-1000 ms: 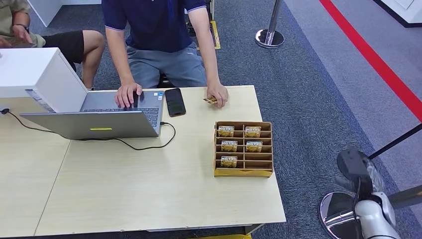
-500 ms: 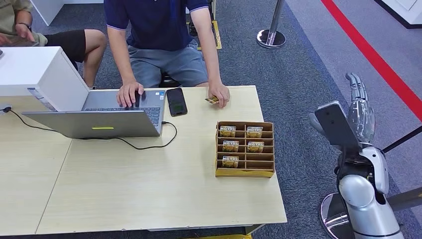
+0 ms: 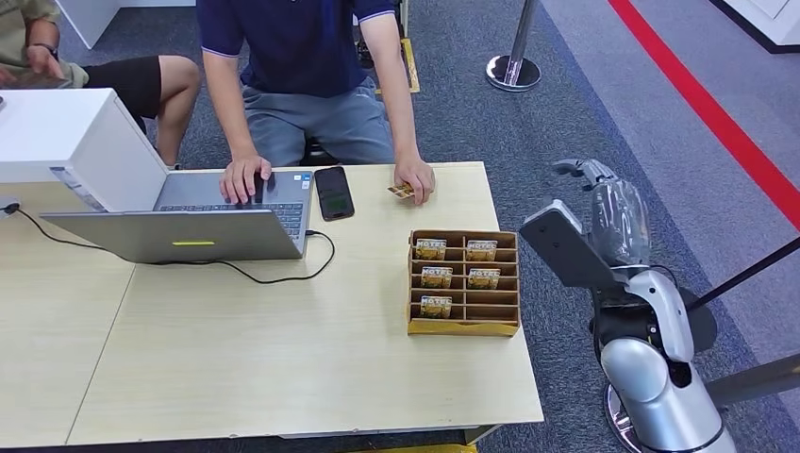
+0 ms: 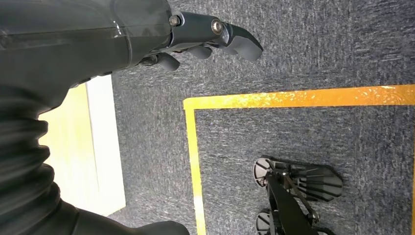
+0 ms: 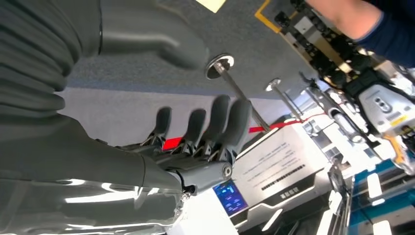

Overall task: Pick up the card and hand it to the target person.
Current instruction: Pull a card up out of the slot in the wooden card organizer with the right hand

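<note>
Overhead, the right hand [image 3: 604, 203] is raised beside the worktop [image 3: 283, 359], well apart from the card holder [image 3: 462, 281], fingers spread and empty. The cards [image 3: 434, 277] stand in the holder's compartments; the person [image 3: 302, 57] across the worktop pinches another card [image 3: 398, 191].

The left wrist view shows the left hand [image 4: 195, 34] hanging over carpet, fingers loosely apart, holding nothing.

The right wrist view shows the fingers [image 5: 215, 122] apart from the thumb, nothing between.

The thin upright cards sit tight in narrow slots: thick fingers could knock the holder or pull two.
</note>
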Robot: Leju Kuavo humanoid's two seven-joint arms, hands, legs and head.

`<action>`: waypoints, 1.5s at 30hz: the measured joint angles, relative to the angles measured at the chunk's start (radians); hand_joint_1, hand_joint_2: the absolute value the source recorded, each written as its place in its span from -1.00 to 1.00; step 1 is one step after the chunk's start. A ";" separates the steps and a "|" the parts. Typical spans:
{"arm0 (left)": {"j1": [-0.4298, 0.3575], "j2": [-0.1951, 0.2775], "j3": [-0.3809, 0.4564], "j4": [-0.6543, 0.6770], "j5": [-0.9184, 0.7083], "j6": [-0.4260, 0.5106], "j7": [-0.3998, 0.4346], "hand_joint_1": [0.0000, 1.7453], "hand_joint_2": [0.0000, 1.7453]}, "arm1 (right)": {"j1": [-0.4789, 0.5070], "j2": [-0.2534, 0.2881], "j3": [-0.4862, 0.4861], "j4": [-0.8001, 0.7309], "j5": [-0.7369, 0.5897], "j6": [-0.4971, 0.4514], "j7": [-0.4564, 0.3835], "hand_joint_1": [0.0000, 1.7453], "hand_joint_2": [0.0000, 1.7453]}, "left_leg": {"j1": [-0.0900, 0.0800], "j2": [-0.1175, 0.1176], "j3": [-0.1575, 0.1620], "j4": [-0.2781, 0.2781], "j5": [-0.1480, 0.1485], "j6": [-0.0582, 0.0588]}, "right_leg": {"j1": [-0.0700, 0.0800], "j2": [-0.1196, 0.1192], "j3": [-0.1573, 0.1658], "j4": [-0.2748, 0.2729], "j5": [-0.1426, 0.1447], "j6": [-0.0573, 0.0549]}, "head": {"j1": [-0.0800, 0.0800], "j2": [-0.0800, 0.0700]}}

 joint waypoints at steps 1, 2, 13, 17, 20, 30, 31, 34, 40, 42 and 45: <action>0.000 0.000 0.000 0.000 0.000 0.000 -0.001 -1.00 1.00 | -0.002 0.001 0.003 0.001 0.013 0.007 0.005 0.48 1.00 | 0.000 0.000 0.000 0.000 0.000 0.000 | 0.000 0.000 0.000 0.000 0.000 0.000 | 0.000 0.000; 0.000 0.000 0.000 0.000 0.000 0.001 -0.001 -1.00 1.00 | -0.003 -0.001 0.005 0.002 0.025 0.013 0.009 0.48 1.00 | 0.000 0.000 0.000 0.000 0.000 0.000 | 0.000 0.000 0.000 0.000 0.000 0.000 | 0.000 0.000; 0.000 0.000 0.007 0.000 0.006 0.008 0.010 -1.00 1.00 | -0.048 0.025 0.061 0.110 0.090 0.198 0.055 -0.02 1.00 | 0.000 -0.001 0.000 0.000 0.000 0.000 | 0.000 -0.001 0.001 0.000 0.000 0.000 | 0.000 0.000; 0.000 -0.002 0.007 0.000 0.006 0.009 0.011 -1.00 1.00 | -0.064 0.031 0.083 0.169 0.080 0.206 0.056 -0.06 1.00 | 0.000 0.000 0.001 -0.001 0.000 0.000 | 0.000 -0.001 0.002 -0.001 0.000 0.000 | 0.000 0.000; 0.000 -0.002 0.007 0.000 0.006 0.008 0.010 -1.00 1.00 | -0.070 0.030 0.095 0.189 0.049 0.212 0.053 -0.12 1.00 | 0.000 -0.001 0.001 -0.001 0.001 0.000 | 0.000 -0.001 0.001 -0.002 0.001 0.000 | 0.000 0.000; 0.001 -0.002 0.007 0.000 0.005 0.007 0.009 -1.00 1.00 | -0.083 0.026 0.117 0.238 0.006 0.213 0.057 -0.32 1.00 | 0.000 -0.002 0.001 0.000 0.000 0.000 | 0.000 -0.002 0.002 -0.001 0.000 0.000 | 0.000 0.000; 0.001 -0.002 0.007 0.000 0.005 0.007 0.008 -1.00 1.00 | -0.084 0.026 0.118 0.250 -0.002 0.212 0.058 -0.30 1.00 | 0.000 -0.002 0.001 0.000 0.000 0.000 | 0.000 -0.002 0.001 -0.001 -0.001 0.000 | 0.000 0.000; 0.001 -0.003 0.007 0.000 0.004 0.007 0.007 -1.00 1.00 | -0.086 0.027 0.120 0.285 -0.020 0.203 0.055 -0.13 1.00 | 0.000 -0.002 0.001 0.000 0.000 0.000 | 0.000 -0.002 0.002 -0.001 0.000 0.001 | 0.000 0.000; 0.000 -0.003 0.007 0.000 0.004 0.005 0.006 -1.00 1.00 | -0.088 0.022 0.124 0.316 -0.036 0.200 0.049 -0.08 1.00 | 0.000 -0.002 0.001 -0.001 0.000 0.000 | 0.000 -0.002 0.002 -0.001 0.000 0.001 | 0.000 0.000; 0.000 -0.003 0.007 0.001 0.004 0.005 0.006 -1.00 1.00 | -0.088 0.022 0.124 0.316 -0.037 0.200 0.049 -0.08 1.00 | 0.000 -0.002 0.001 -0.001 0.000 0.000 | 0.000 -0.002 0.002 -0.002 0.000 0.000 | 0.000 0.000; 0.001 -0.003 0.006 0.001 0.003 0.004 0.007 -1.00 1.00 | -0.089 0.018 0.123 0.327 -0.048 0.201 0.054 -0.05 1.00 | 0.000 -0.002 0.000 -0.001 0.000 0.000 | 0.000 -0.002 0.001 -0.001 0.000 0.000 | 0.000 0.000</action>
